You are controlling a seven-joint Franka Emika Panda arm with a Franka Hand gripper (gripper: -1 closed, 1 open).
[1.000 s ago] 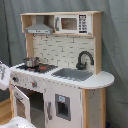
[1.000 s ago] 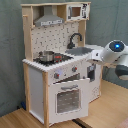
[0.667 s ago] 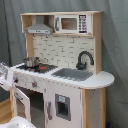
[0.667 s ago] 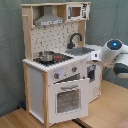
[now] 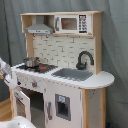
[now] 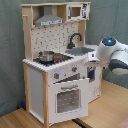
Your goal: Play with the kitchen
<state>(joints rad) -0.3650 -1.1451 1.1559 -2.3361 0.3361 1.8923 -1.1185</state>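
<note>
**Arm at the oven door, door ajar**

I have the toy kitchen (image 6: 55, 70) standing on a wooden floor (image 6: 20, 120) before a grey curtain (image 5: 112, 45). In the second exterior view the arm (image 6: 111, 54) comes in from 3 o'clock, its white wrist level with the worktop edge. The gripper itself is hidden behind the kitchen's front corner, so I cannot tell how far it is open or whether it has hold of anything.

I judge the step in hand to be working the oven door (image 6: 67, 97): it stands ajar, swung out from the front. In the first exterior view the same door (image 5: 22, 104) shows at 8 o'clock, with part of the arm (image 5: 6, 75) just beside it.

The next move, as I see it, calls for a slow arc that follows the door's hinge, not a straight pull.

Edges to mind: the worktop lip above the door, the knobs (image 6: 56, 76) under it, and the pot (image 6: 46, 56) on the stove. The faucet (image 5: 84, 59) and sink (image 5: 75, 74) sit close together. Open room lies in front of the kitchen, toward 5 o'clock in the second exterior view.
</note>
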